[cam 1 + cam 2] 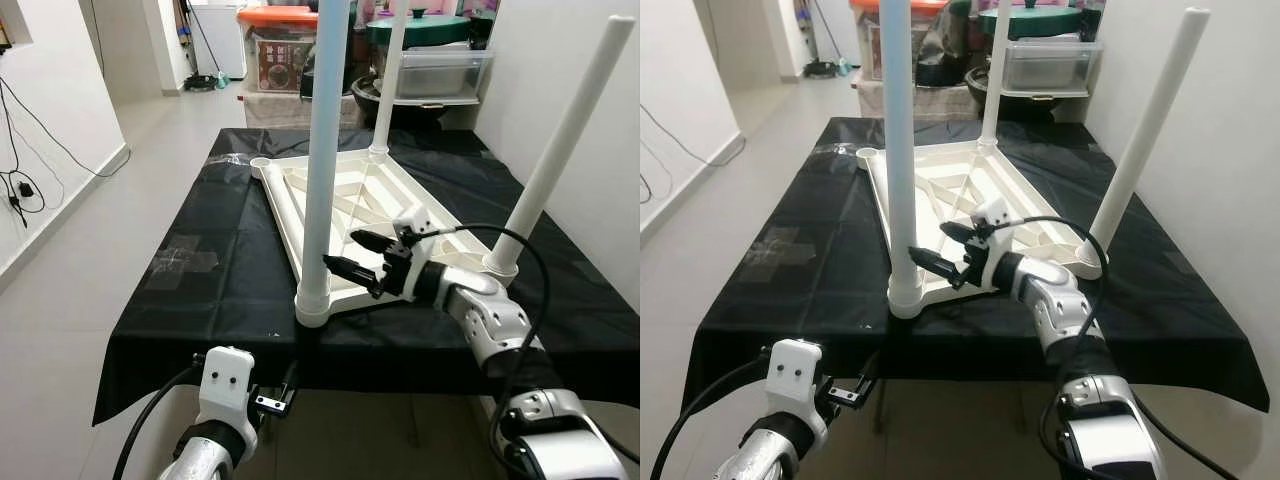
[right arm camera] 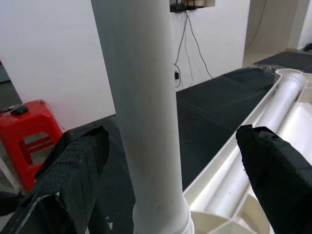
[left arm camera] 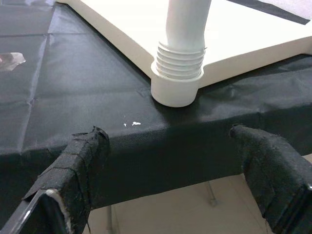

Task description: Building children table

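A white children's table top (image 1: 340, 200) lies upside down on a black-covered table (image 1: 200, 260). Three white legs stand in its corners: the near-left leg (image 1: 325, 150), the near-right leg (image 1: 560, 140) and the far-right leg (image 1: 390, 80). The far-left corner socket (image 1: 260, 161) holds nothing. My right gripper (image 1: 340, 250) is open just right of the near-left leg, low on it. In the right wrist view that leg (image 2: 141, 97) stands between the spread fingers (image 2: 73, 165), untouched. My left gripper (image 1: 275, 400) is open in front of the table's front edge, facing the leg's threaded base (image 3: 178, 73).
Storage boxes, one with an orange lid (image 1: 277, 40) and a clear bin (image 1: 440, 70), stand behind the table. A white wall runs close along the right. Open floor (image 1: 90, 260) lies to the left, with cables on the left wall. A red stool (image 2: 24, 126) stands to the left of the table.
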### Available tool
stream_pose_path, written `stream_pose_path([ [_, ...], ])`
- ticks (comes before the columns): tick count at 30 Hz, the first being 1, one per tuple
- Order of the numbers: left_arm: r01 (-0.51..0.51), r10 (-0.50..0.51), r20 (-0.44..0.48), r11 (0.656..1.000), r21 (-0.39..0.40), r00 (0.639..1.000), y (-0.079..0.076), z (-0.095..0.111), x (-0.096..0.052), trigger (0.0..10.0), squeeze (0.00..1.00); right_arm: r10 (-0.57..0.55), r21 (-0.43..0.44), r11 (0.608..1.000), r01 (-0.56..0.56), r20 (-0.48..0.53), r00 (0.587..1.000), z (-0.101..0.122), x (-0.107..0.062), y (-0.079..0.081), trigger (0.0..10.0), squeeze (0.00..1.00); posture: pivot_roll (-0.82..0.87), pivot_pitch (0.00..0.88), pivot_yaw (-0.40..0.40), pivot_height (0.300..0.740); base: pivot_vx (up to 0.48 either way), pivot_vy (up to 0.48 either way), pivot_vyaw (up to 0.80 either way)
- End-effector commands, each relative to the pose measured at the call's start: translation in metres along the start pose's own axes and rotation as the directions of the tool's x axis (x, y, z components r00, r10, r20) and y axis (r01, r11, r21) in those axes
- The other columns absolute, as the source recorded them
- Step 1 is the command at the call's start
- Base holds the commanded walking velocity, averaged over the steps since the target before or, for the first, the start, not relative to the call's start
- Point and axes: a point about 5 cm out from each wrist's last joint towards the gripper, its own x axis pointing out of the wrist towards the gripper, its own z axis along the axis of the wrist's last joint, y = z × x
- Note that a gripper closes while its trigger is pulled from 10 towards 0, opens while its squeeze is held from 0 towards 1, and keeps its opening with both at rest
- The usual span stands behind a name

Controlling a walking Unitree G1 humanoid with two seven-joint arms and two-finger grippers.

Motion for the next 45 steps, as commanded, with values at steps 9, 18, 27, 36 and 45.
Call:
stream_pose_path([
  [9, 0.022, -0.022, -0.012, 0.999, 0.044, 1.000, -0.004, 0.001, 0.001, 10.0, 0.00, 0.049, -0.049, 0.998, -0.050, -0.017, 0.999, 0.002, 0.020, 0.006, 10.0, 0.00, 0.10, 0.065, -0.061, 0.740, 0.000, 0.000, 0.00],
  [18, 0.032, -0.032, -0.010, 0.998, 0.054, 0.999, -0.006, 0.001, 0.001, 10.0, 0.00, 0.056, -0.058, 0.997, -0.056, -0.003, 0.998, 0.005, 0.028, 0.007, 10.0, 0.00, 0.10, 0.066, -0.063, 0.740, 0.000, 0.000, 0.00],
  [27, 0.037, -0.037, -0.009, 0.998, 0.054, 0.999, -0.007, 0.001, 0.001, 10.0, 0.00, 0.070, -0.062, 0.996, -0.068, 0.028, 0.997, 0.016, 0.042, 0.009, 10.0, 0.00, 0.09, 0.063, -0.067, 0.740, 0.000, 0.000, 0.00],
  [36, 0.039, -0.038, -0.011, 0.998, 0.055, 0.999, -0.009, 0.000, 0.000, 10.0, 0.00, 0.085, -0.055, 0.995, -0.082, 0.050, 0.995, 0.020, 0.049, 0.012, 10.0, 0.00, 0.09, 0.050, -0.070, 0.740, 0.000, 0.000, 0.00],
  [45, 0.045, -0.044, -0.015, 0.998, 0.052, 0.999, -0.011, -0.001, 0.000, 10.0, 0.00, 0.087, -0.061, 0.995, -0.084, 0.046, 0.995, 0.018, 0.055, 0.015, 10.0, 0.00, 0.09, 0.037, -0.078, 0.740, 0.000, 0.000, 0.00],
])
